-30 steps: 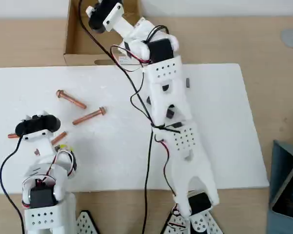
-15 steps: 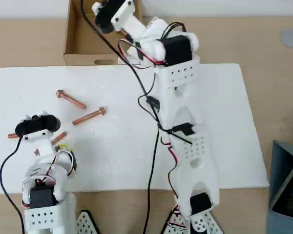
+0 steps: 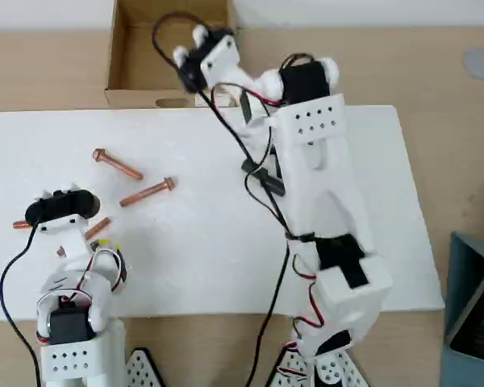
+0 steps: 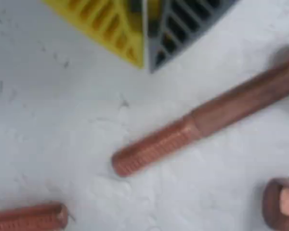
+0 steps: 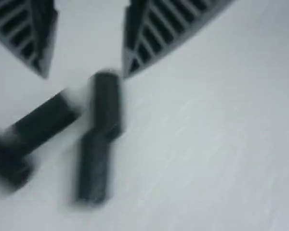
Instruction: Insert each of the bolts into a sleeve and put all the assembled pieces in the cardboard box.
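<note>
**Copper bolts and black sleeves lie unjoined**

We see our left tool pinched together, yellow finger against grey finger, closed on itself. It hangs over the white pad. Near its tips a threaded bolt shank lies slantwise, with a second threaded end and a bolt head close by. From above, we find this arm at the pad's near left corner. Two bolts lie partly under its wrist and two more lie free further out, apart from the arm.

Our right tool stands wide, its two dark fingers spread with the pad showing between them. Under it lie the sleeves: one close by a fingertip, and a second sleeve just beside it at an angle. We cannot tell whether the two touch. From above, the right arm stretches across the pad, its wrist over the near right corner of the cardboard box. That box stands on the wooden desk, against the pad's far edge.
</note>
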`<state>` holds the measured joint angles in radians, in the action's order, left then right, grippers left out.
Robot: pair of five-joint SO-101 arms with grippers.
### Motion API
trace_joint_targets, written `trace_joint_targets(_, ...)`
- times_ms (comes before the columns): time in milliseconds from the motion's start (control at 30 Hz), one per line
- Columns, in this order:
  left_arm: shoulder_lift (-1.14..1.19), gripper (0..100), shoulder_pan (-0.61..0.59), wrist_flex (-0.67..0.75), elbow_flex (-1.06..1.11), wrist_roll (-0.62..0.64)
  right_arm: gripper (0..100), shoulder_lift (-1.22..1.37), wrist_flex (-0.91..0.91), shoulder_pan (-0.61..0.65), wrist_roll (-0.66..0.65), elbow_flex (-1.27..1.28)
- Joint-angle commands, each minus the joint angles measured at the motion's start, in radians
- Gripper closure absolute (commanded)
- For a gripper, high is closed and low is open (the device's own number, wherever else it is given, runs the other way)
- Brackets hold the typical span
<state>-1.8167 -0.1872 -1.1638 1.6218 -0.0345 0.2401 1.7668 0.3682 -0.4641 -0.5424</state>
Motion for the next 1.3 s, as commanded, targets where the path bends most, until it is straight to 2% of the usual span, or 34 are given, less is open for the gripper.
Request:
trace_joint_targets(0,-0.007,100,-0.009,0.017,-0.003,-0.002,87.1,-0.070,0.015,-0.024,-0.086,0.151)
trace_joint_targets(300,-0.007,100,-0.011,0.017,-0.003,-0.002,83.3,-0.070,-0.106,-0.024,-0.172,0.361)
trace_joint_targets(633,-0.007,100,-0.011,0.017,-0.003,-0.002,83.2,-0.070,-0.264,-0.027,-0.184,0.519)
trace_joint_targets(933,-0.007,100,-0.011,0.017,-0.003,-0.002,83.0,-0.067,-0.311,-0.085,-0.218,0.541)
trace_joint_targets(1067,-0.007,100,-0.011,0.017,-0.003,-0.002,79.0,-0.054,-0.311,-0.090,-0.235,0.541)
trace_joint_targets(1267,-0.007,100,-0.011,0.017,-0.003,-0.002,79.2,0.010,-0.338,-0.090,-0.236,0.536)
